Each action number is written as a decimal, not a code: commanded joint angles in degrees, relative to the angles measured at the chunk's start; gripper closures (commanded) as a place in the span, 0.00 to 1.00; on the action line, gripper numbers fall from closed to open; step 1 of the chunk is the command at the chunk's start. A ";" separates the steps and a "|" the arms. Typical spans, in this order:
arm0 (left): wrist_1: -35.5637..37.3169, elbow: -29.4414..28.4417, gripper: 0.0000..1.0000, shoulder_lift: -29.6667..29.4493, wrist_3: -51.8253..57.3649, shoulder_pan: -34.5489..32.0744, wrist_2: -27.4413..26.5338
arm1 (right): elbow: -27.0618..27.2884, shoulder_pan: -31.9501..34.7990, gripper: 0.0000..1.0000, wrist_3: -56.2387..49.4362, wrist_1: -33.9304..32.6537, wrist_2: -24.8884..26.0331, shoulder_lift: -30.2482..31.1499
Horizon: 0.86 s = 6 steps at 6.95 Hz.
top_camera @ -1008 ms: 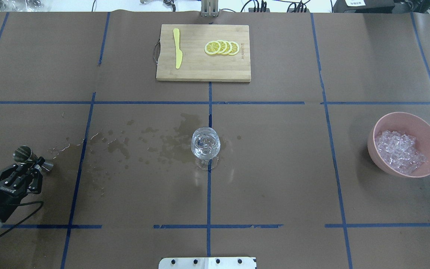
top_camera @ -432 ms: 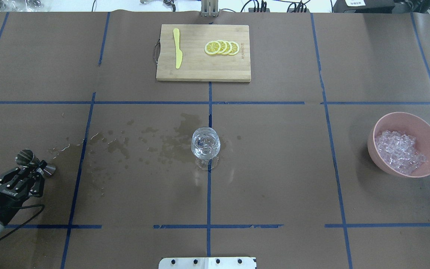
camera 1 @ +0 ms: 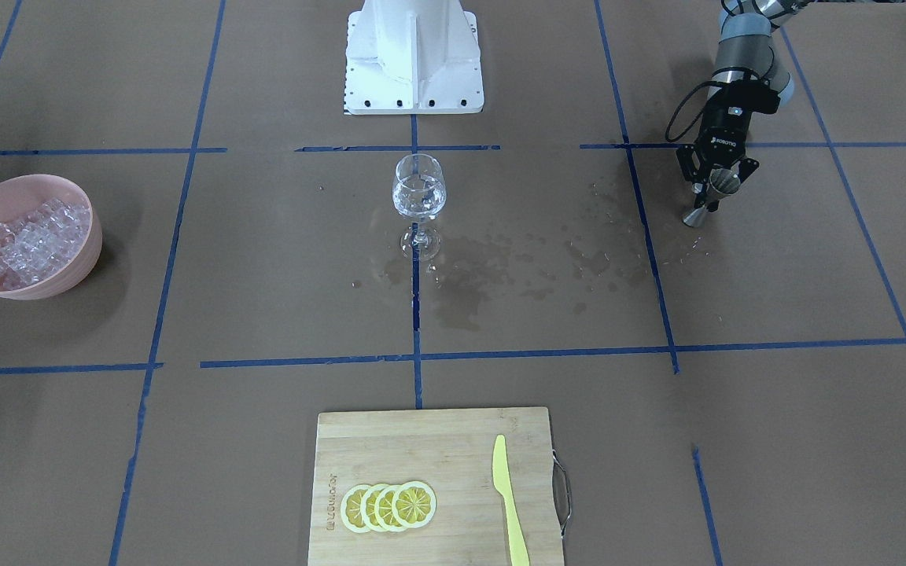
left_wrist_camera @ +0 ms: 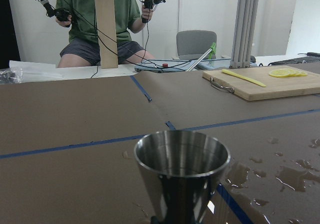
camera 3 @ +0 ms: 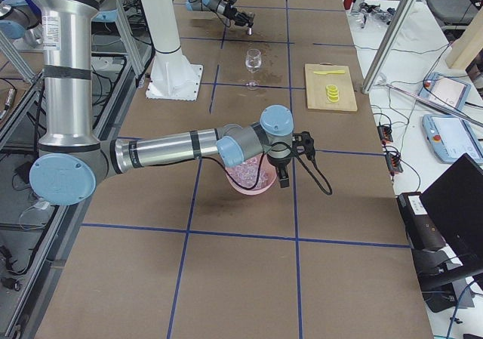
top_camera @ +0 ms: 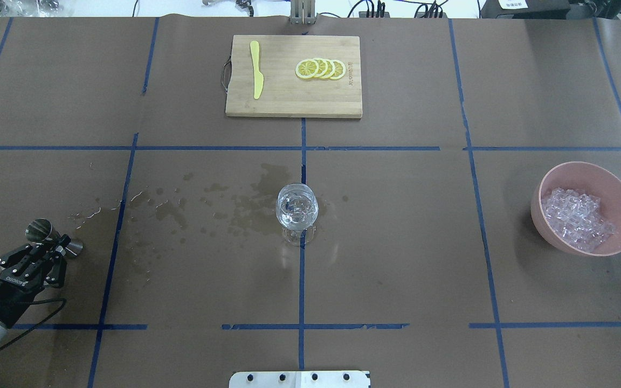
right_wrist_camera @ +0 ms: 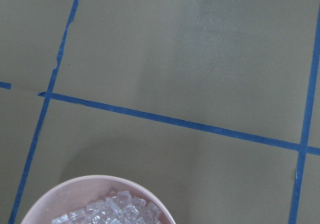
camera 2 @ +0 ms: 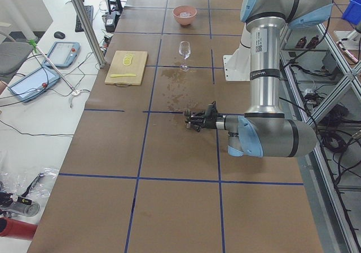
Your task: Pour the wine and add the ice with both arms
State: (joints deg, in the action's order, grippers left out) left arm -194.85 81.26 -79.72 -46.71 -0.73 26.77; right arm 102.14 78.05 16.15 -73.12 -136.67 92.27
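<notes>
the jigger (left_wrist_camera: pixel 181 169) is clamped by the left gripper (camera 1: pixel 717 182) at 8 o'clock, apparently for set-down. next, ice (top_camera: pixel 577 218) at 3 o'clock must be grasped. the right gripper (camera 3: pixel 281 179) jaws stand wide open.

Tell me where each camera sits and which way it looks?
Front-facing: across the table, looking down at the robot; pedestal, left arm show.
Overhead: behind the robot, facing forward; left gripper holds the jigger.
Exterior left: table's end; left arm nearest.
Exterior right: opposite end; right arm nearest, by the pink bowl.
Left wrist: past the jigger, towards a person.
Right wrist: down onto ice.
Front-facing and overhead share the wine glass.
</notes>
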 commanded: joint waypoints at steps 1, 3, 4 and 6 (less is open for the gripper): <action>0.00 0.04 0.43 0.09 0.04 0.29 0.03 | 0.07 0.00 0.00 0.03 0.08 -0.09 -0.07; -0.17 0.12 0.06 0.09 -0.05 0.38 0.12 | 0.07 0.00 0.00 0.03 0.08 0.00 -0.07; -0.26 0.21 0.00 0.09 0.04 0.38 0.12 | 0.33 0.00 0.00 0.03 0.08 0.00 -0.07; -0.35 0.21 0.00 0.09 -0.05 0.47 -0.14 | 0.51 0.00 0.00 2.90 0.08 -0.09 -0.16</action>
State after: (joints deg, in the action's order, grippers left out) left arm -195.16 81.46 -79.63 -46.69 -0.30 26.80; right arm 102.53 78.05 17.02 -73.08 -136.73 92.18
